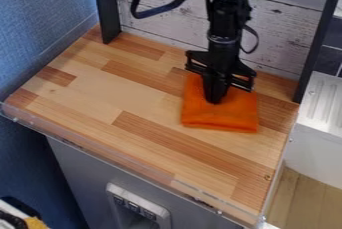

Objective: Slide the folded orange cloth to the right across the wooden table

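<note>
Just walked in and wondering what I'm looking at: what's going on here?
A black robot arm hangs over a wooden table, its pincer pointing down at an orange cloth. The cloth lies flat towards the table's right side, with the pincer's tip right over it or on it. Whether it grips the cloth, I can't tell.

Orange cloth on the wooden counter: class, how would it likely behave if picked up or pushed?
The orange cloth would probably sag when lifted, since it looks like soft fabric lying flat. Pushed sideways, it may bunch or slide on the smooth-looking wooden counter. Rolling or tipping seems unlikely, given its low, flat shape.
</note>
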{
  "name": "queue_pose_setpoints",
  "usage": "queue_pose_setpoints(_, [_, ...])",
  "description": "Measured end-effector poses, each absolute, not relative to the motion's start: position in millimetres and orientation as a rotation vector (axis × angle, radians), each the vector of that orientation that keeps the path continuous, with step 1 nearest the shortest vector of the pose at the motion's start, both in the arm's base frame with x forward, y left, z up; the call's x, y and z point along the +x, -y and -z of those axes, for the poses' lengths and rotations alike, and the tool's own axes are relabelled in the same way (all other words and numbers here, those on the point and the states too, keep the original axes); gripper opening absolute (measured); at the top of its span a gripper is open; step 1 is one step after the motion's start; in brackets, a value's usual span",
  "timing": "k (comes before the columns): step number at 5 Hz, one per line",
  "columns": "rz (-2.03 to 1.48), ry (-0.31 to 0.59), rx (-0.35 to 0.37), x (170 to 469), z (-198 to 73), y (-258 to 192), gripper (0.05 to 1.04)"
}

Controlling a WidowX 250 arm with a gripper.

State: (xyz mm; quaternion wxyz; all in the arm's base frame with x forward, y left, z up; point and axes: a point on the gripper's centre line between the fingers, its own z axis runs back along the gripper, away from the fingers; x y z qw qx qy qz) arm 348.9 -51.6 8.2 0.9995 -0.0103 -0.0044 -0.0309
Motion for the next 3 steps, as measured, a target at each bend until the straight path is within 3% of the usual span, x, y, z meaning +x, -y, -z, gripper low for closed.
queue_pose_setpoints(3, [-0.002, -0.019, -0.012, 339, -10, 88, 0.096])
